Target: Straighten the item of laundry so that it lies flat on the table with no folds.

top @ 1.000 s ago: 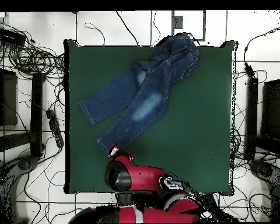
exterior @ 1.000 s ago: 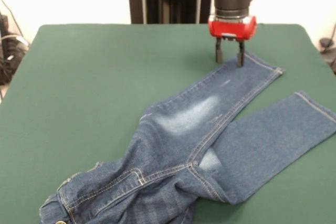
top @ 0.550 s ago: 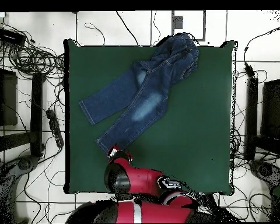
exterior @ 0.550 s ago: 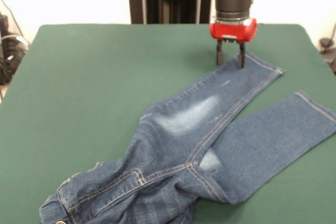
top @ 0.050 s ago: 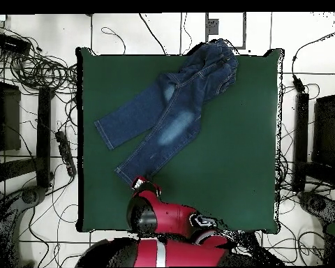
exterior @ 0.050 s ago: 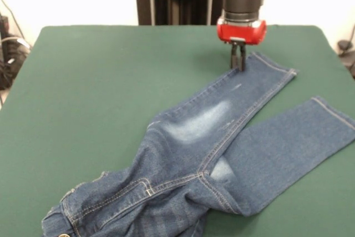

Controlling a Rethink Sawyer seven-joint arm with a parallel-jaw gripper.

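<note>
1. Risk first: the gripper pinches only the outer corner of 1 leg's hem, so a pull toward the table's far edge could, I judge, tear the thin bite of denim free and drop the leg short of straight.
2. Drag is a second worry: the jeans are heavy and bunched at the waistband, so pulling 1 hem may slide the whole garment over the green cloth instead of stretching it, leaving the crumple untouched.
3. Overlap is a third: the 2 legs cross near the crotch, and a sideways tug on the held leg could roll that seam over and make a new fold.
4. Jaws: in the front view the 2 fingers stand almost together, drawn in on the hem corner with cloth apparently pinched between them; the tips sit down at table level. The overhead view hides them under the red wrist.
5. Position: the jeans lie on the table, the waistband rumpled at the edge farthest from the robot, both legs fanning toward the robot; the held leg's hem lies nearest the arm, the other hem well apart from it.
6. Folds remain at the waist and hips; the legs look mostly flat.
</note>
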